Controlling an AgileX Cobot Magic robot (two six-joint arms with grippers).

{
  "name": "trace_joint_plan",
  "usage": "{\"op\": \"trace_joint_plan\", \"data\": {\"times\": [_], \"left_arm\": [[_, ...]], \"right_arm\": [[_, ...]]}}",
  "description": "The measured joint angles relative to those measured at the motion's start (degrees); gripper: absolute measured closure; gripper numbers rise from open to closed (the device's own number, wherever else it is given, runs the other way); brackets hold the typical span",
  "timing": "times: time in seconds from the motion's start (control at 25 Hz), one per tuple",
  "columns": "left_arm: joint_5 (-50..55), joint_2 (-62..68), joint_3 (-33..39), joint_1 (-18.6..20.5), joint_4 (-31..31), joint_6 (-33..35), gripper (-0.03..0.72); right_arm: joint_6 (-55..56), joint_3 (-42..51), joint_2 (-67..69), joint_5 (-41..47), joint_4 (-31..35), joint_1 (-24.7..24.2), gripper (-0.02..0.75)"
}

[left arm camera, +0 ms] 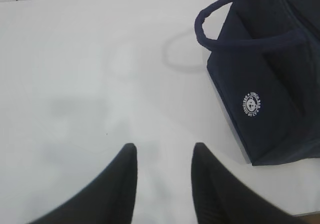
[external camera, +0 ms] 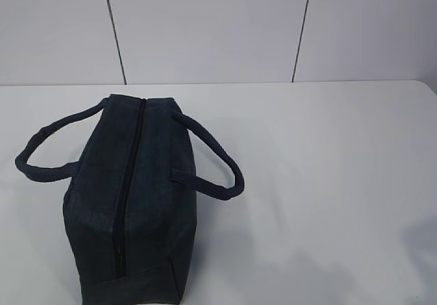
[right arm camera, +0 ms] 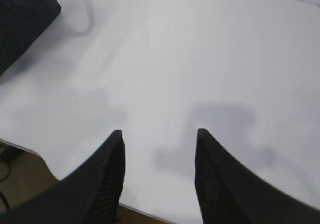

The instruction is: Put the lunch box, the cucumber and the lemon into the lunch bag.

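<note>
Apparently nothing remains outside: beside the zipped-up lunch bag point(external camera: 130, 202) no food shows, while the left gripper point(left arm camera: 164, 156) and right gripper point(right arm camera: 159, 141) hang open and empty.

Bare lab-like test space, plain white table point(external camera: 328, 155), grey panelled wall point(external camera: 205, 25)

One dark navy lunch bag point(external camera: 130, 202) sits on one white table point(external camera: 328, 182). The bag has two loop handles, one on each side, one closed zipper point(external camera: 131, 182) along its top, and one small white round logo point(left arm camera: 252, 104). Two grippers appear, one per wrist view, each with two black fingers.
</note>
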Motion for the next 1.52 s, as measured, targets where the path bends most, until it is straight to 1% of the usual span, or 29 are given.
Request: {"op": "trace_joint_plan", "data": {"times": [1.52], "left_arm": [[0.0,0.0,0.0,-0.5,0.0,0.0,0.424]], "right_arm": [[0.0,0.0,0.0,-0.14,0.0,-0.1,0.404]]}}
